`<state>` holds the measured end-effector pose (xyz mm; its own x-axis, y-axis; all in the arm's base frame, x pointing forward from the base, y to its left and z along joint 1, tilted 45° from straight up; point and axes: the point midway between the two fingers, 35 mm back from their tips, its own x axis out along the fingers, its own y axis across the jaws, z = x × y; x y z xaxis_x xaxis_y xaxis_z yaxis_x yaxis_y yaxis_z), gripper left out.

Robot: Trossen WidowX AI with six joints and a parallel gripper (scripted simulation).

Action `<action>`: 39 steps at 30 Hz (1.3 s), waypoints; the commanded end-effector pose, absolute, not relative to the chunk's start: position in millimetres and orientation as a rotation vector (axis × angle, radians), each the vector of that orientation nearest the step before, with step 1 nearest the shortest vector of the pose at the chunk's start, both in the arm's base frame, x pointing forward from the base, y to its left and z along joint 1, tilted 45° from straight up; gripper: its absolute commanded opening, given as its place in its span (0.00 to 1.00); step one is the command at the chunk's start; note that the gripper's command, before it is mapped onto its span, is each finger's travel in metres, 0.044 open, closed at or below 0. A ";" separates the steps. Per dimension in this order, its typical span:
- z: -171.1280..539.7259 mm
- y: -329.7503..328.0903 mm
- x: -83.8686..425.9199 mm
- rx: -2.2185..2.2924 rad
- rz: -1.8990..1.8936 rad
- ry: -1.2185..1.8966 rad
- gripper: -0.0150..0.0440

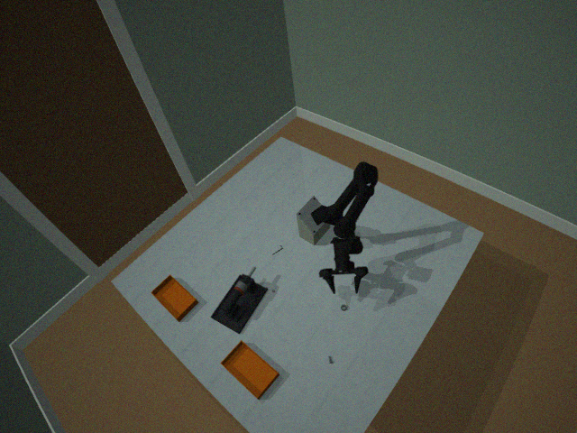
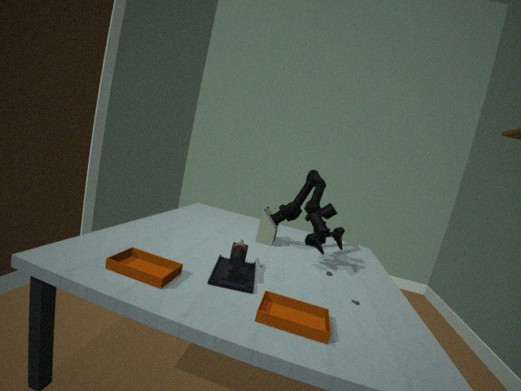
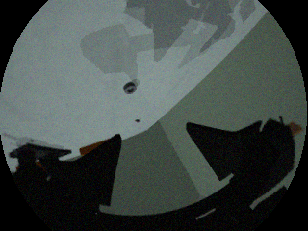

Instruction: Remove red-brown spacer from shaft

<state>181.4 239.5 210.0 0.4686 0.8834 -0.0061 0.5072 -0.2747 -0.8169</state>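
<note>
My gripper (image 1: 345, 292) (image 2: 332, 251) (image 3: 154, 132) is open and empty, above the table well to the right of the fixture. The black fixture base (image 1: 228, 317) (image 2: 218, 278) carries the dark housing. The pale shaft (image 1: 251, 271) sticks out from the fixture's rear, toward the arm's side of the table. A thin red-brown band (image 1: 239, 287) (image 2: 239, 244), seemingly the spacer, shows on the fixture beside a greyish part (image 1: 242, 282). The other spacers and the exact gap to the housing are too small and dark to tell.
Two orange trays (image 1: 251, 370) (image 1: 174, 298) (image 2: 294, 316) (image 2: 145, 267) flank the fixture. A small dark ring (image 1: 343, 308) (image 2: 329, 273) (image 3: 130, 88) lies near the gripper. A small grey part (image 1: 331, 359) (image 2: 355, 301) and a thin hooked piece (image 1: 278, 250) lie on the table.
</note>
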 end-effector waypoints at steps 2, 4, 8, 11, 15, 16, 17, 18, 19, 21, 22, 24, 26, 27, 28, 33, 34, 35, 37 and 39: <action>164.0 216.5 249.7 -1.615 0.880 -0.671 1.00; 150.1 207.6 266.2 -1.494 0.931 -0.543 1.00; 123.8 187.8 293.1 -1.257 0.987 -0.309 1.00; 103.7 170.6 310.3 -1.069 1.002 -0.142 1.00; 76.6 144.5 329.6 -0.808 0.990 0.062 1.00; 69.9 137.5 333.7 -0.742 0.983 0.108 1.00; 63.1 130.3 337.6 -0.675 0.974 0.153 1.00; 56.2 122.8 341.2 -0.606 0.964 0.198 1.00; 49.1 115.1 344.5 -0.535 0.951 0.242 1.00; 34.8 99.1 350.0 -0.389 0.921 0.326 1.00; 27.5 90.8 352.3 -0.314 0.904 0.367 1.00; 12.6 73.8 355.7 -0.158 0.864 0.445 1.00; -2.3 56.5 357.4 0.002 0.819 0.516 1.00; -9.8 47.9 357.6 0.084 0.795 0.549 1.00; -17.3 39.2 357.4 0.166 0.769 0.581 1.00; -52.8 -1.2 350.7 0.573 0.636 0.706 1.00; -55.2 -3.9 349.9 0.602 0.626 0.713 1.00; -55.7 -4.5 349.7 0.607 0.624 0.715 1.00; -54.0 -2.6 350.4 0.608 0.624 0.714 1.00; -54.0 -2.6 350.4 0.608 0.624 0.714 1.00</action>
